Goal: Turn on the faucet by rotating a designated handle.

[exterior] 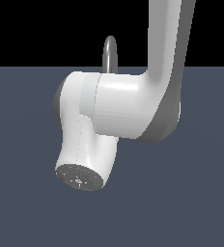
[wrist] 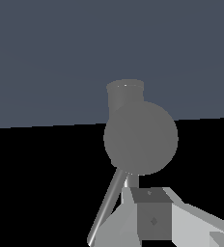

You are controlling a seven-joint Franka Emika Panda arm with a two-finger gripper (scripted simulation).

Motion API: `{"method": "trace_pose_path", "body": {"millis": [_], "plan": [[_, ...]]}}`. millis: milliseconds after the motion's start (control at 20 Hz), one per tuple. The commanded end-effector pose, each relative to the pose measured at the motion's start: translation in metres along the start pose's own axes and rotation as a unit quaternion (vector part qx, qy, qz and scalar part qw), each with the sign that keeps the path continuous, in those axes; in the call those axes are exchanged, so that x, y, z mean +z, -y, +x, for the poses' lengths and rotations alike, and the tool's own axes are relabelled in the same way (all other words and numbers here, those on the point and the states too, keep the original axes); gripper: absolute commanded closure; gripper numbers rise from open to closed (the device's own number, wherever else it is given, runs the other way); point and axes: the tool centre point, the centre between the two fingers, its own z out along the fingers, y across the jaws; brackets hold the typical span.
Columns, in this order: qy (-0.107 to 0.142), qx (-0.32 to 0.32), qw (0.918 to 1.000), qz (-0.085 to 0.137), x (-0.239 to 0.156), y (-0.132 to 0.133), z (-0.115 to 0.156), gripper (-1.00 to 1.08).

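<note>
Grey metal faucet [exterior: 110,52] mostly hidden behind white robot arm [exterior: 128,103] in exterior view; only top of arched spout shows above arm's elbow, against black backdrop. Dark blue-grey tabletop [exterior: 191,193] spreads around arm. Wrist view: faucet [wrist: 140,137] seen close, rounded grey body with short cylinder behind. Thin light-grey spout [wrist: 106,210] slants out from faucet's body. Jaws [wrist: 155,219] sit just beside spout, near faucet; cannot tell how far open, nor whether anything gripped.
</note>
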Motion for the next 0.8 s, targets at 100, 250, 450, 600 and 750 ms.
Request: {"method": "trace_pose_path", "body": {"millis": [100,250,450,600,750], "plan": [[0.003,-0.024,0.9996,-0.013,0.005,0.045,0.001,1.08],[0.002,0.001,1.0,0.007,0.0,0.014,0.005,1.08],[0.002,-0.005,1.0,0.003,0.001,0.025,0.014,1.08],[0.002,-0.009,1.0,-0.001,0.002,0.033,0.021,1.08],[0.003,-0.014,0.9999,-0.005,0.003,0.042,0.028,1.08]]}}
